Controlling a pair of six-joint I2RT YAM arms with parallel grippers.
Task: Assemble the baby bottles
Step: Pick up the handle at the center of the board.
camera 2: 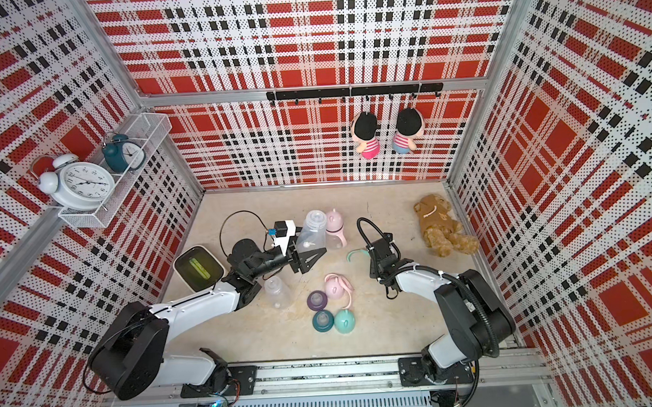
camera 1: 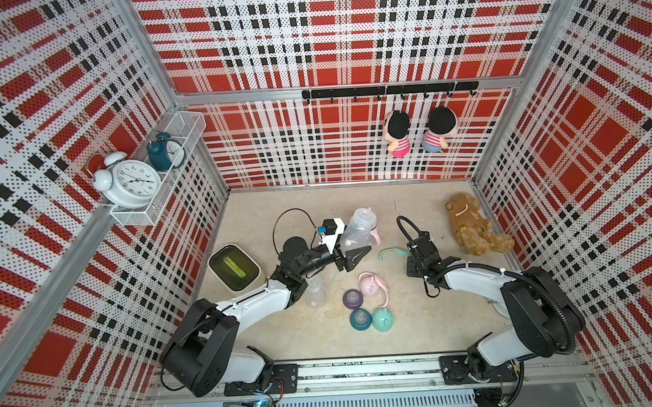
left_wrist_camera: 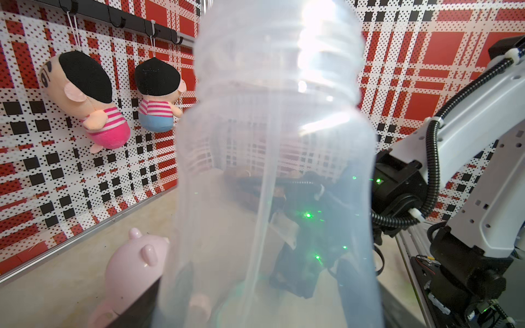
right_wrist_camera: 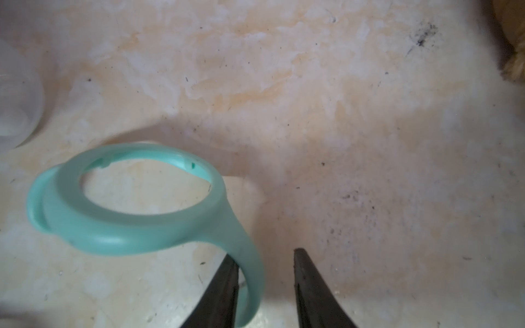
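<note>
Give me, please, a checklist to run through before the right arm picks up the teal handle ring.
1. Loop of the teal handle ring sits between the jaws of the right end effector: ok.
2. Jaws clamped on the loop: not ok, a gap shows on one side.
3. Left end effector grips the clear bottle: ok.
4. Bottle neck bare for the ring: ok.
5. Ring clear of the table: cannot tell.

**Baby bottle parts still scattered**

One pink bottle [camera 2: 335, 228] stands finished at the back. A bare clear bottle [camera 1: 357, 229] is held tilted in the air just in front of it. A second clear bottle [camera 1: 315, 292] rests nearer the front. The teal handle ring [camera 1: 392, 252] is apart. The pink cap [camera 1: 371, 283], purple collar [camera 1: 352, 298], teal collar [camera 1: 360, 319] and teal cap [camera 1: 383, 319] cluster together.
</note>
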